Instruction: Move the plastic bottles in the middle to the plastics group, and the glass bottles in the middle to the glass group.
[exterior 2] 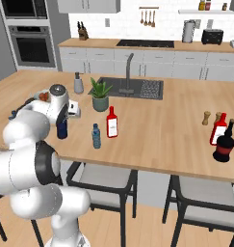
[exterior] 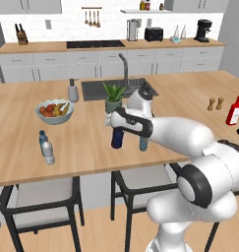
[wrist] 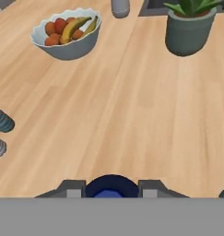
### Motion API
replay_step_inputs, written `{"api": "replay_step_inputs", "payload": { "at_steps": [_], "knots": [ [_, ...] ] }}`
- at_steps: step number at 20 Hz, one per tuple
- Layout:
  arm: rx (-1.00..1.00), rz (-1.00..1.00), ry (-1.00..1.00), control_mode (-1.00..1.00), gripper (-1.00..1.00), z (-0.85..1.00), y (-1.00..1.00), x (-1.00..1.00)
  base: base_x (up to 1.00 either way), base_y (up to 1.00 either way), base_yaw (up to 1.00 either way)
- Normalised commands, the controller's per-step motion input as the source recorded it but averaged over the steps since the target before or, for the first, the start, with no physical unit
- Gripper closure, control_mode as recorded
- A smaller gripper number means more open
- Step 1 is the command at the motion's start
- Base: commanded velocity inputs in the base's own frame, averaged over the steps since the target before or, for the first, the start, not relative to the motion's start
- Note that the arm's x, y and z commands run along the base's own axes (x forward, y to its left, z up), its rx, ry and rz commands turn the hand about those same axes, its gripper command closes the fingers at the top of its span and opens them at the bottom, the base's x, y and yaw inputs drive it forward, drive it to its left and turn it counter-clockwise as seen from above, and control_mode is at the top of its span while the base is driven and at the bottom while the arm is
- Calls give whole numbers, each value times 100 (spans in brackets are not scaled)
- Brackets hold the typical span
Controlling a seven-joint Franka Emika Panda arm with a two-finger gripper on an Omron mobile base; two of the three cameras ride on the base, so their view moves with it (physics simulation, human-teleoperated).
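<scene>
Clamped on the navy bottle [exterior: 117,138] between both fingers of the gripper [wrist: 111,188], upright near the counter's [exterior: 22,162] front edge. Open wood ahead toward the fruit bowl [wrist: 67,33] and plant pot [wrist: 187,31]. Bottle mostly cut off in the hand view; teal bottle [exterior 2: 96,136] just beside, upright.
</scene>
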Motion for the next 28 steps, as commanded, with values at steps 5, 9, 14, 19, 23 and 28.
{"api": "replay_step_inputs", "payload": {
  "at_steps": [5,9,14,19,23,28],
  "knots": [
    [3,28,2,-100,100,0,100,13,0,0,0],
    [-6,36,7,-100,100,0,99,-40,0,0,0],
    [-7,14,0,-100,100,0,60,-30,0,0,0],
    [-7,2,0,-100,100,-4,45,24,0,0,0],
    [-3,5,1,-100,100,-1,57,61,0,0,0],
    [0,1,4,-100,100,0,34,50,0,0,0]
  ]
}}
